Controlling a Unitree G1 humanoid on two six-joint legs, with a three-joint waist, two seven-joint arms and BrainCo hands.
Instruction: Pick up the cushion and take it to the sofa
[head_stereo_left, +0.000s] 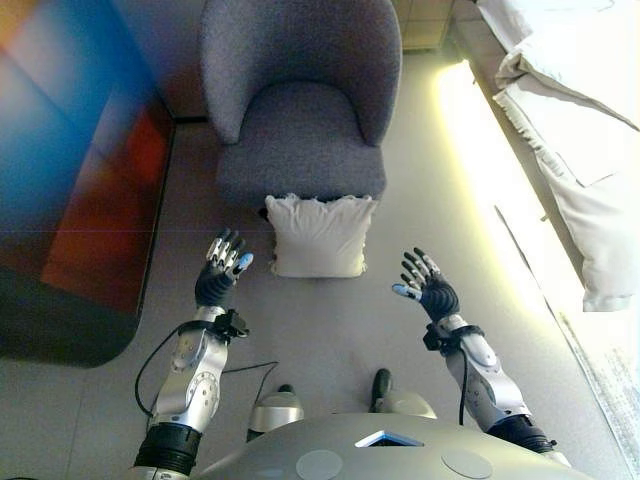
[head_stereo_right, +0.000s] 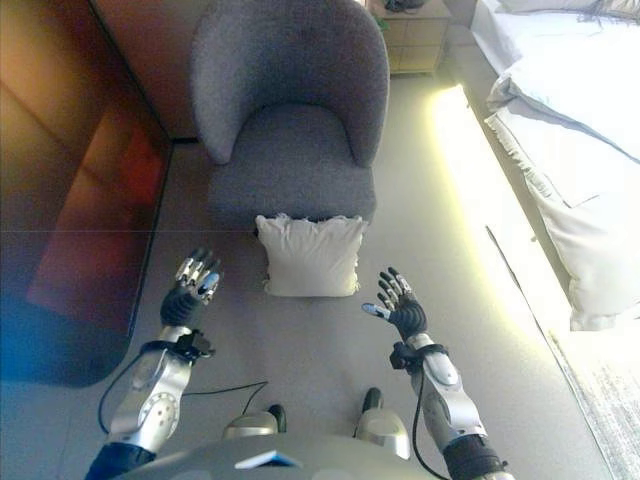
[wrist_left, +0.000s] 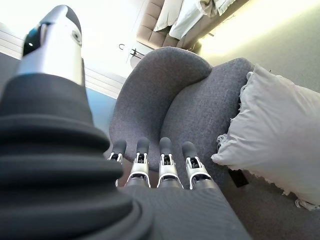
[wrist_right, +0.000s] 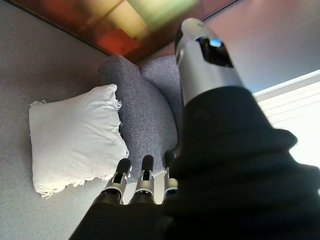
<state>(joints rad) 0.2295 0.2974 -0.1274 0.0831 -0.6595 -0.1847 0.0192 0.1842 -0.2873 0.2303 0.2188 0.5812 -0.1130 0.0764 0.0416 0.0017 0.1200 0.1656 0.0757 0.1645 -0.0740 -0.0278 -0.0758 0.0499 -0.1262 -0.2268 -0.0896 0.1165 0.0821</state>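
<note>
A white fringed cushion (head_stereo_left: 319, 236) stands on the grey floor, leaning against the front of a grey upholstered armchair (head_stereo_left: 298, 95). My left hand (head_stereo_left: 222, 268) hovers open just left of the cushion, fingers straight and apart from it. On the cushion's right, a little nearer to me, my right hand (head_stereo_left: 428, 285) is open too, with fingers spread. Neither hand touches the cushion. The cushion (wrist_left: 280, 132) and chair also show past the fingers in both wrist views, cushion (wrist_right: 75, 137) lying beyond the right hand.
A bed with white bedding (head_stereo_left: 575, 120) runs along the right side. A dark red-brown panel (head_stereo_left: 70, 180) fills the left. A wooden bedside cabinet (head_stereo_right: 410, 35) stands behind the armchair. Grey floor (head_stereo_left: 330, 320) lies between me and the cushion.
</note>
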